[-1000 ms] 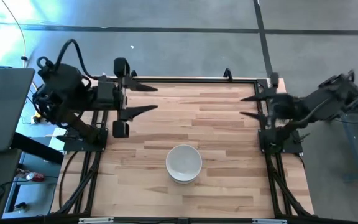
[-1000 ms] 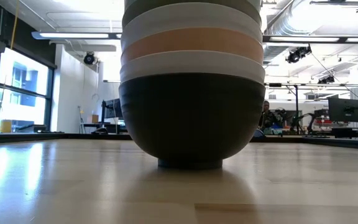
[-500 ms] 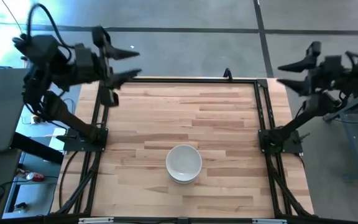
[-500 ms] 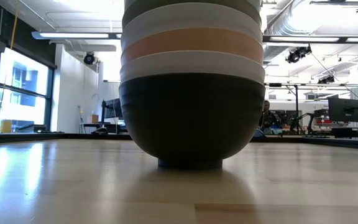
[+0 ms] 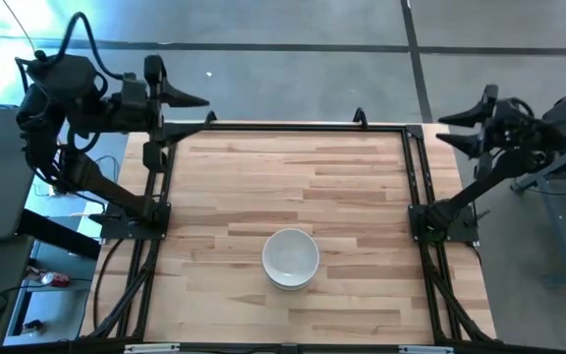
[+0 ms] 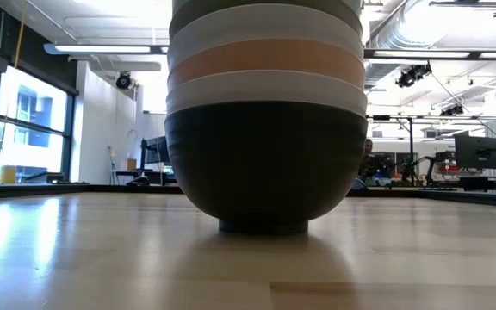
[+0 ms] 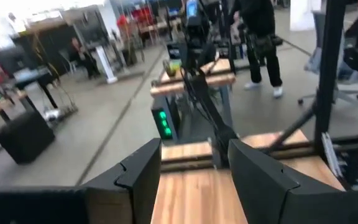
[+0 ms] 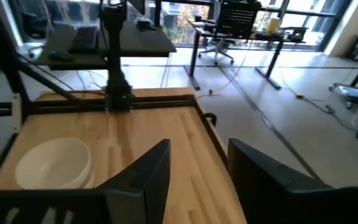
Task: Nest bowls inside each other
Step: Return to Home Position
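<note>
1. Table (image 6: 76, 258): light wood planks, black frame round edge.

2. Bowl stack (image 8: 53, 163): nested, upright, on table a little front of its middle, approx. midway btwn sides.
- High view: only top white bowl (image 5: 290, 254) shows, looking into it; one rim peeks out below. Layers hidden.
- Low view: gives layers from the side. Black bowl (image 6: 261, 164) at base, foot on wood. Above it, in order: lower white bowl (image 6: 265, 86), peach-orange bowl (image 6: 265, 58), upper white bowl (image 6: 265, 26), olive grey-green bowl (image 6: 265, 5) at frame's top. Rest cut off.
- Right wrist view: pale top bowl, a second rim under it.

3. Left gripper (image 5: 202, 110): by far-left corner of table, well apart from stack. Fingers spread, nothing btwn them; left wrist view shows the gap plainly.

4. Right gripper (image 5: 442, 129): just outside far-right corner, well apart from stack. Fingers spread, empty, per right wrist view.

5. Room beyond:
- Low view: person (image 6: 370, 159) partly hidden behind stack; ceiling lights, windows.
- Left wrist view: standing person in dark clothes (image 7: 257, 31), green-lit box (image 7: 165, 124) under another bench.
- Right wrist view: office chair (image 8: 235, 18), desks, windows.
</note>
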Controlling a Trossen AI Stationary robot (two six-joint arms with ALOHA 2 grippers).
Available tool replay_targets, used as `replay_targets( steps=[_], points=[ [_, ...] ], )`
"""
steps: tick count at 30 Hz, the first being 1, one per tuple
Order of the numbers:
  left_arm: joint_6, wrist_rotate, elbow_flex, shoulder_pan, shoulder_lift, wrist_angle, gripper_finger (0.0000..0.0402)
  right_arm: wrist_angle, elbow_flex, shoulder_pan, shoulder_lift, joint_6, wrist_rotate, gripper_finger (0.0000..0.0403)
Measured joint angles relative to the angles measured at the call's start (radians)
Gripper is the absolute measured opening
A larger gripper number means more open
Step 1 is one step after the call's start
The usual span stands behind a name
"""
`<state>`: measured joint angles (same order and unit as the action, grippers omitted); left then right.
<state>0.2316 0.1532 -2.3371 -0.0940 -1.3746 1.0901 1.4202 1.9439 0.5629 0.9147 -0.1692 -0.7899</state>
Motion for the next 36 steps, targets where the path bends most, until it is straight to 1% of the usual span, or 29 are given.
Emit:
replay_targets(
  steps=[4,10,12,16,19,23,26,28,31,36],
  points=[
    [-0.023,-0.034,0.0,0.0,0.004,0.024,0.0177,-0.137,-0.186,0.0,-0.121,-0.007,0.047,0.0153],
    [-0.041,-0.04,0.0,0.001,0.043,0.044,0.0177,-0.334,-0.429,0.0,-0.313,-0.007,0.094,0.0153],
    [-0.053,-0.035,0.0,0.001,0.055,0.055,0.0177,-0.377,-0.497,0.0,-0.363,-0.007,0.106,0.0153],
    [-0.072,0.006,0.0,0.002,0.078,0.087,0.0177,-0.451,-0.602,0.0,-0.441,-0.006,0.111,0.0153],
    [-0.085,0.039,0.0,0.002,0.091,0.108,0.0177,-0.466,-0.654,0.0,-0.467,-0.01,0.108,0.0153],
    [-0.098,0.075,0.006,0.002,0.103,0.126,0.0177,-0.495,-0.705,0.0,-0.471,-0.008,0.037,0.0139],
    [-0.104,0.101,0.047,0.002,0.124,0.123,0.0177,-0.51,-0.74,0.0,-0.468,0.013,-0.007,0.0121],
    [-0.115,0.117,0.095,0.001,0.144,0.115,0.0177,-0.506,-0.75,0.0,-0.468,0.003,-0.038,0.0112],
    [-0.126,0.124,0.184,0.001,0.179,0.085,0.0177,-0.481,-0.742,0.0,-0.47,-0.041,-0.044,0.0107],
    [-0.125,0.123,0.372,0.001,0.274,-0.082,0.0177,-0.477,-0.706,0.0,-0.471,-0.06,-0.01,0.011]
  ],
)
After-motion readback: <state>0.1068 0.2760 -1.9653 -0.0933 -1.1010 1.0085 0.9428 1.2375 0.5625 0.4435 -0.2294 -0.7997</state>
